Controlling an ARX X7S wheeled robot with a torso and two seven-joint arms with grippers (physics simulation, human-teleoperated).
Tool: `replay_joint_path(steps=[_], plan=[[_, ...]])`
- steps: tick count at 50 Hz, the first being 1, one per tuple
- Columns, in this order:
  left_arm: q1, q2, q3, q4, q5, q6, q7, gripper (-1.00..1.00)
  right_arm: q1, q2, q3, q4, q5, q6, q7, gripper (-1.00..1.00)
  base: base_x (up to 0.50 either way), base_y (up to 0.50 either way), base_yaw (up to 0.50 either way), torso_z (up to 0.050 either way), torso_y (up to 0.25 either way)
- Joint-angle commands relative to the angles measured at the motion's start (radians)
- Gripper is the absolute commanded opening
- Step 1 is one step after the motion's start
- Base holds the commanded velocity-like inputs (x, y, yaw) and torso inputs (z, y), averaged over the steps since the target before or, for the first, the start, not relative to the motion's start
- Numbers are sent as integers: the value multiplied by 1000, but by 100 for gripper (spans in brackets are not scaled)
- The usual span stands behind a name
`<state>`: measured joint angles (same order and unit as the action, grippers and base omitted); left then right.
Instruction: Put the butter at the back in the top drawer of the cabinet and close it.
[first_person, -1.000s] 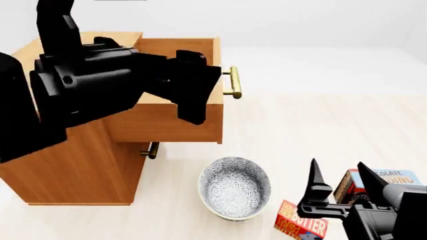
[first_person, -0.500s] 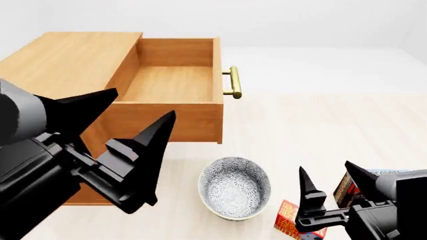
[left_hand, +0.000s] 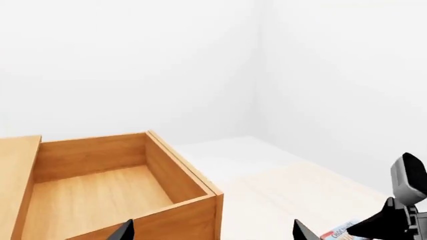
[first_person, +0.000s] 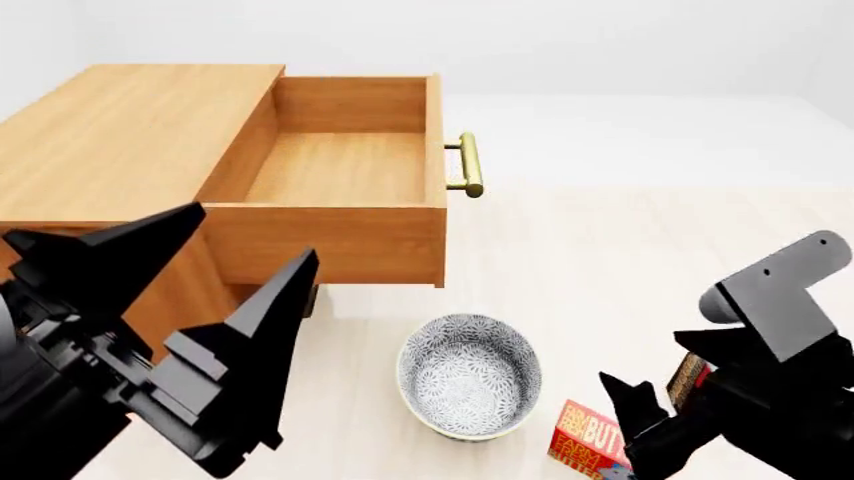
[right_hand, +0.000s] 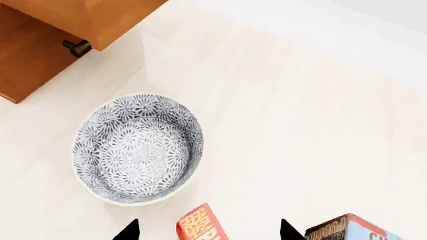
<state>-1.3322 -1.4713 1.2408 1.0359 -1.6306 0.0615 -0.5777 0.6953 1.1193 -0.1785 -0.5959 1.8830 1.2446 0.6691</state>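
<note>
My right pincer hangs wide open above the butter, which lies on the floor between the patterned bowl and the pudding box, while my left pincer, also wide and empty, waits beside the open top drawer.

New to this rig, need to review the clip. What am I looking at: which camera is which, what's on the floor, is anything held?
These are simulator renders of a two-armed wheeled robot. The wide picture is from its head, looking down; the other two come from cameras near each gripper.

In the head view, the black left gripper and right gripper both stand open and hold nothing.

The light-brown wooden cabinet has its top drawer pulled out, with nothing showing inside. On the pale floor sit a grey-patterned bowl, the small red-orange butter box and, mostly hidden behind the right arm, a brown-and-blue pudding box.
</note>
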Motion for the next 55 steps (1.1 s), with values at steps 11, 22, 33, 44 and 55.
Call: replay_joint_path(steps=[11, 22, 33, 44, 55], plan=[[44, -19, 6, 4, 29, 24, 11, 100, 878, -57, -850, 345, 7, 323, -314, 100, 0, 0, 0, 0, 0], [56, -22, 10, 5, 34, 27, 6, 100, 1083, -135, -1173, 312, -283, 314, -695, 100, 0, 0, 0, 0, 0], [70, -26, 16, -2, 39, 33, 14, 100, 1103, -169, -1315, 291, -441, 286, -834, 100, 0, 0, 0, 0, 0], [74, -22, 15, -7, 36, 30, 17, 100, 1080, -202, -1389, 298, -511, 256, -860, 100, 0, 0, 0, 0, 0], [82, -21, 16, -15, 38, 32, 25, 100, 1035, -249, -1452, 335, -571, 221, -867, 100, 0, 0, 0, 0, 0]])
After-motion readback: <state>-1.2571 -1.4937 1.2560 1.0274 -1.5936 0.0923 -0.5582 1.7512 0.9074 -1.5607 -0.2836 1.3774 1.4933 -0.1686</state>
